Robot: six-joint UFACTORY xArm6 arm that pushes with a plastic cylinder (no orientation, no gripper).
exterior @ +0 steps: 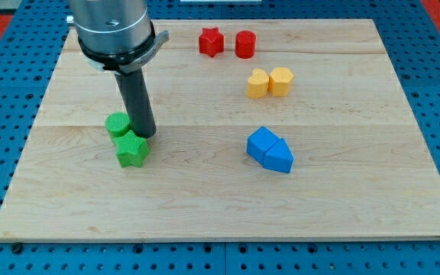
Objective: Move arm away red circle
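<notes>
The red circle (245, 44) stands near the view's top, right of centre, with a red star (211, 42) just to its left. My tip (145, 134) is far from it, down at the view's left. It rests against the right side of a green circle (118, 124) and just above a green star (132, 149). The dark rod rises from the tip to the grey arm body at the view's top left.
Two yellow blocks (270, 82) sit side by side below the red circle. Two blue blocks (270, 150) lie touching at the centre right. The wooden board (220, 206) lies on a blue perforated base.
</notes>
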